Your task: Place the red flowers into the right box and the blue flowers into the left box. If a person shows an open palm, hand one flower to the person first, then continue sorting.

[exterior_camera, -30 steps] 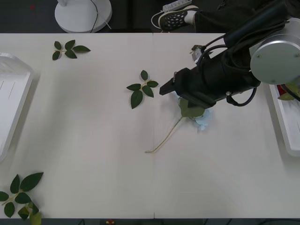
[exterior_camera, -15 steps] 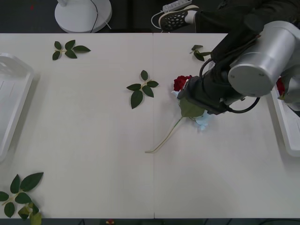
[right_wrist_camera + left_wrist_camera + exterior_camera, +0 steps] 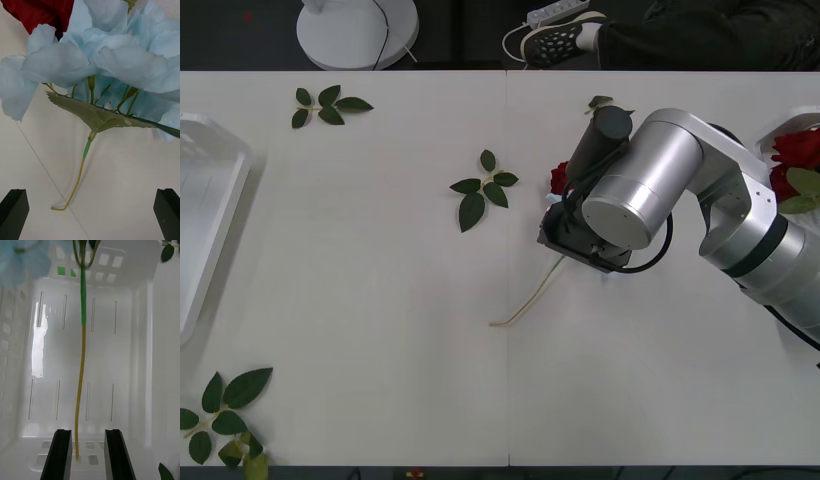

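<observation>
- The right gripper hangs over the table's middle, right of centre, its black fingers spread wide with nothing between them.
- Under it lies a blue flower: pale petals, a broad green leaf, and a thin stem running out toward 7 o'clock across the tabletop.
- A red flower lies touching that blue bloom at its 11 o'clock side.
- More red flowers rest in the right box at the table's 3 o'clock edge.
- The left gripper hangs above the left box, at the table's 9 o'clock edge; its fingers stand narrowly apart, with a second blue flower's stem lying in the gap. Whether they touch it, I cannot tell.
- Loose leaf sprigs are scattered on the table.
</observation>
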You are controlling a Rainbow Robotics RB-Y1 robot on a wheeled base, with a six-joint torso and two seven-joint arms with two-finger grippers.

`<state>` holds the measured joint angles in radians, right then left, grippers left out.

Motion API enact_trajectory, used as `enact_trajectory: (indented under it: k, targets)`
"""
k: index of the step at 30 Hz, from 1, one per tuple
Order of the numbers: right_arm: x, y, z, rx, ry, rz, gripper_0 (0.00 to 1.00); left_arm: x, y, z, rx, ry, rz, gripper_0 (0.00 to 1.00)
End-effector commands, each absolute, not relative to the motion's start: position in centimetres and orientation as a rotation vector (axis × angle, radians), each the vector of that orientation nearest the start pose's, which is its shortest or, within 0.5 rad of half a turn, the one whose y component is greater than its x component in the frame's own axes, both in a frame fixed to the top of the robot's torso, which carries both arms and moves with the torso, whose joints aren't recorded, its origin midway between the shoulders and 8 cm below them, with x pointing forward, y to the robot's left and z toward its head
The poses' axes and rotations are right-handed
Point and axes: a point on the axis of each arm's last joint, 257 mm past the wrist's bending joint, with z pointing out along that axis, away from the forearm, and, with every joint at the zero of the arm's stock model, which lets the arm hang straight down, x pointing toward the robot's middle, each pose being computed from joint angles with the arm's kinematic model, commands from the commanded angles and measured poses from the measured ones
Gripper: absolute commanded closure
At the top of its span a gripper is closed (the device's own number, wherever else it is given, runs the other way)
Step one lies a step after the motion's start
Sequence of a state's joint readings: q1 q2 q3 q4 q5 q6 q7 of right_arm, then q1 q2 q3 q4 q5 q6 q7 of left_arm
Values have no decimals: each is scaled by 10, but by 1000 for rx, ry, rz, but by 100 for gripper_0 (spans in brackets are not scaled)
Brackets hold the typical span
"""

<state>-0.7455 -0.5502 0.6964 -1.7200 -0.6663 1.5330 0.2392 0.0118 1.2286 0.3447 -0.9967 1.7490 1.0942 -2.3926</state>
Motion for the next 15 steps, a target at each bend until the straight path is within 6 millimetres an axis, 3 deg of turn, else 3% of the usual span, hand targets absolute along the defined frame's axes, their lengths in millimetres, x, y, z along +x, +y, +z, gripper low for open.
enact_trajectory:
  k: [1, 6, 11, 13, 15]
  targets:
    - [476, -76, -262, 520, 2668, 261, 2, 394, 660, -151, -4, 2327, -52, 27]
    - [479, -75, -285, 494, 2657, 209, 2, 396, 658, -148, -9, 2313, -61, 19]
    - [482, -73, -294, 506, 2660, 190, 2, 398, 656, -146, -8, 2301, -76, 8]
    - [484, -71, -297, 511, 2657, 188, 2, 400, 650, -143, -5, 2290, -99, 1]
    - [486, -68, -300, 513, 2654, 194, 2, 403, 640, -139, 11, 2280, -135, 0]
